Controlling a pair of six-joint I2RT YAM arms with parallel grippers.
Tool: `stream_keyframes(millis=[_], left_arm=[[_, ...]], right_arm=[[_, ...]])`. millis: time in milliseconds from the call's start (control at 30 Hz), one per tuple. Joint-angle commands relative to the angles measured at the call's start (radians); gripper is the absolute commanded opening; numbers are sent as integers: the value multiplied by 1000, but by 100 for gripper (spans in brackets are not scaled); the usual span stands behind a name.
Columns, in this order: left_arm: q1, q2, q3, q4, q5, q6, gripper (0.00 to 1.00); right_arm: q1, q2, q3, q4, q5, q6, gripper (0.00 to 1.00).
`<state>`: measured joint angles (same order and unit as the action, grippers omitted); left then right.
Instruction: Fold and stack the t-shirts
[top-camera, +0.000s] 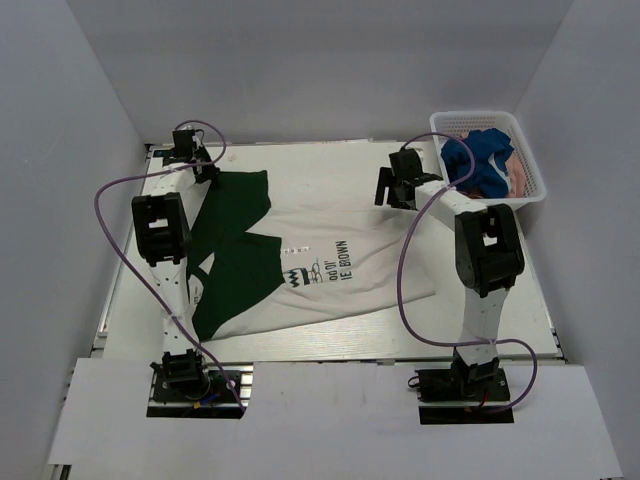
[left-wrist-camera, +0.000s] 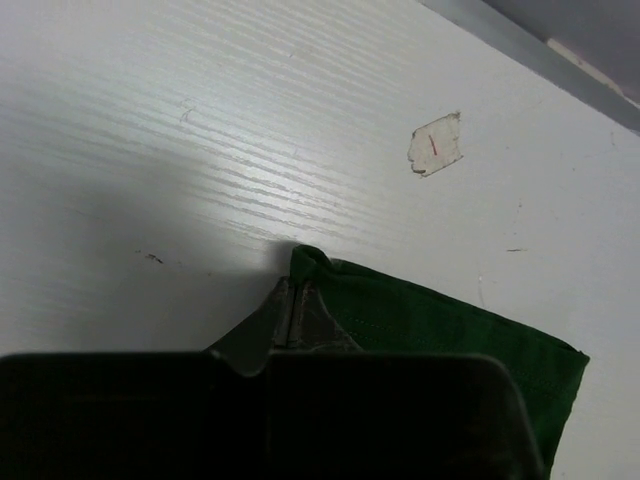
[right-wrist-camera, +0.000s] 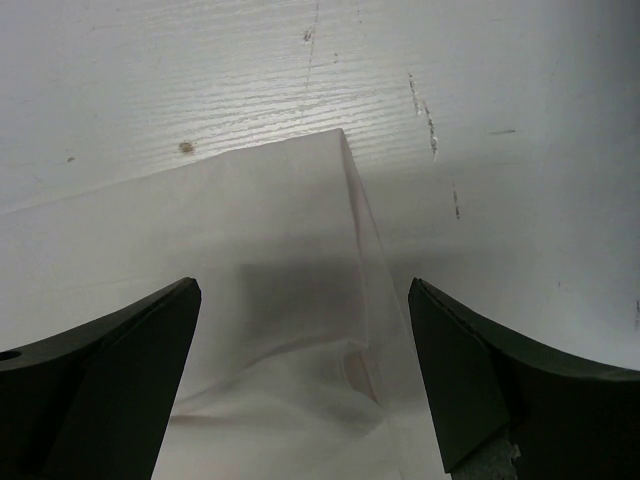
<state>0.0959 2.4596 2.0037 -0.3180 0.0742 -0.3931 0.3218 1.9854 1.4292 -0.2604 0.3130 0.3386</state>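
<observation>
On the counter (top-camera: 330, 160) the cream shirt (top-camera: 340, 270) lies spread across the middle, with its dark green sleeves toward 9 o'clock and its hem toward 3 o'clock. The largest risk is a lopsided lift. Only one corner is gripped, so if that side rises alone, the cloth probably drags and twists and the fold comes out skewed.

The basket (top-camera: 476, 116) sits at 1 o'clock, just beside the right arm. It holds the blue shirt (top-camera: 478, 160) and the pink shirt (top-camera: 520, 178), and a wide elbow swing could knock it.

The left end effector (left-wrist-camera: 293, 315), at 10 o'clock, is pinched tight on the very corner of a green sleeve. That bite looks thin and may slip under tension. The right end effector (right-wrist-camera: 305, 290) stands wide, with a finger on either side of the cream hem corner, holding nothing. If it closes too high it could catch one layer or miss the cloth.

Bare counter runs along 12 o'clock between the two end effectors, and a narrower strip runs along 6 o'clock by the bases. There is also bare counter at 4 o'clock, below the basket. The walls stand close at 9 and 3 o'clock, so folding inward toward the centre looks safest. A small torn sticker (left-wrist-camera: 437, 143) lies flat beyond the sleeve corner and is no obstacle.
</observation>
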Motion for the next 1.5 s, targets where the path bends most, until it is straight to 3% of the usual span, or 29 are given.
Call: stream_keyframes(millis=[0, 100, 433, 500, 600, 867, 1100, 1300, 1467], left_arm=[[-1, -47, 50, 7, 44, 14, 0], [-1, -65, 60, 33, 70, -7, 0], [-1, -143, -58, 115, 98, -18, 0], [-1, -162, -91, 131, 98, -18, 0], [-1, -172, -91, 140, 98, -18, 0], [-1, -192, -72, 160, 122, -18, 0], [-1, -231, -72, 180, 156, -18, 0], [-1, -318, -154, 212, 165, -7, 0], [-11, -430, -295, 233, 190, -7, 0]], right_arm=[[-7, 38, 54, -3, -17, 19, 90], [-15, 88, 103, -25, -17, -3, 90], [-26, 116, 91, -66, -98, -18, 60], [-27, 128, 99, -79, -120, -18, 40], [-30, 115, 93, -19, -141, -26, 0], [-41, 150, 238, 90, -112, -119, 0], [-49, 93, 191, 199, -164, -211, 0], [-46, 86, 182, 194, -186, -217, 0], [-41, -5, 53, 231, -189, -213, 0]])
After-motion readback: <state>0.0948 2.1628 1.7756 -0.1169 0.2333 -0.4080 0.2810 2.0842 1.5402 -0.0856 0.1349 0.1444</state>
